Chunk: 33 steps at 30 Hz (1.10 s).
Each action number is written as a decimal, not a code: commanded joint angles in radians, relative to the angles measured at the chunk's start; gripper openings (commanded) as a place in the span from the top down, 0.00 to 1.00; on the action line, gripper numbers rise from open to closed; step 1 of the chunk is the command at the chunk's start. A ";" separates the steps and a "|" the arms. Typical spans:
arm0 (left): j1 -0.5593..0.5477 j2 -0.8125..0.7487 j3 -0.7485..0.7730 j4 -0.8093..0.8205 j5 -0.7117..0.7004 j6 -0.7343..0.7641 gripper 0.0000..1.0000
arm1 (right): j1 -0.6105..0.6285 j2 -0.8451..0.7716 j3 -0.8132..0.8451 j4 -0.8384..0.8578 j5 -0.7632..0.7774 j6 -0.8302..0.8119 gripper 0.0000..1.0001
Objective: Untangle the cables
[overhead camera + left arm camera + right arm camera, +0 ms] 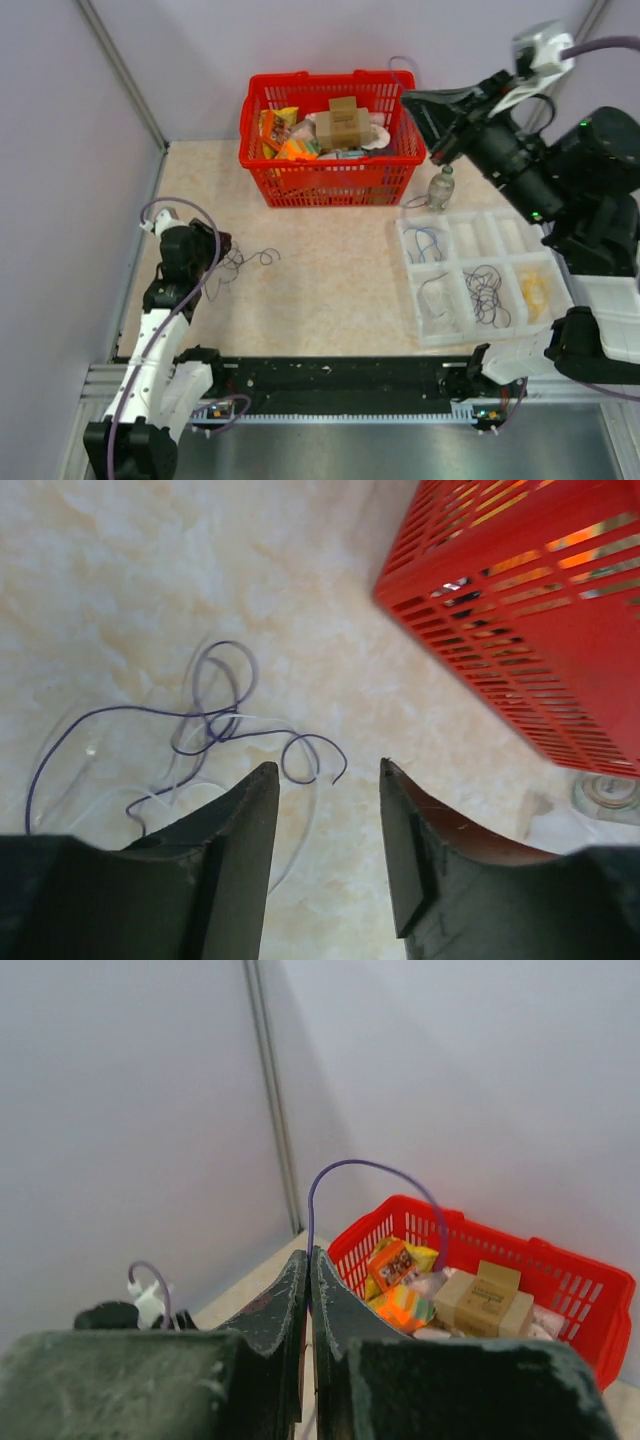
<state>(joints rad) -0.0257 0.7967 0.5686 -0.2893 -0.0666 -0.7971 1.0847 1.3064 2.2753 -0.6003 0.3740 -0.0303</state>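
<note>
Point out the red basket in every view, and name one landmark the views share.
Top external: the red basket sits at top centre, at the far side of the table.
Left wrist: the red basket fills the upper right corner, with two slatted walls showing.
Right wrist: the red basket is at lower right, seen from above its rim.
Shared landmark: the beige marbled tabletop it stands on.

Pale lilac walls [60, 150] enclose a beige marbled tabletop [330, 270] under even light.

Red basket [330, 185], purple cable [205, 718], beige marbled table [320, 290], white tray [468, 237], black fingers [240, 850]
</note>
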 commanded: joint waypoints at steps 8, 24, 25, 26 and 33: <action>0.006 -0.157 0.131 -0.160 0.238 0.242 0.34 | 0.004 -0.110 -0.446 0.014 0.008 0.072 1.00; 0.004 -0.177 0.119 -0.036 0.596 0.205 0.40 | -0.084 -0.098 -0.643 0.106 -0.185 0.073 1.00; 0.004 -0.182 0.114 -0.033 0.616 0.197 0.39 | -0.101 -0.098 -0.674 0.121 -0.193 0.085 1.00; 0.004 -0.188 0.111 -0.034 0.628 0.193 0.39 | -0.115 -0.096 -0.709 0.138 -0.205 0.093 1.00; 0.003 -0.202 0.106 -0.047 0.659 0.194 0.37 | -0.149 -0.072 -0.862 0.195 -0.219 0.153 1.00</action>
<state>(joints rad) -0.0254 0.6079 0.6731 -0.3878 0.5468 -0.5980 0.9436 1.2175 1.4643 -0.4721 0.1848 0.0776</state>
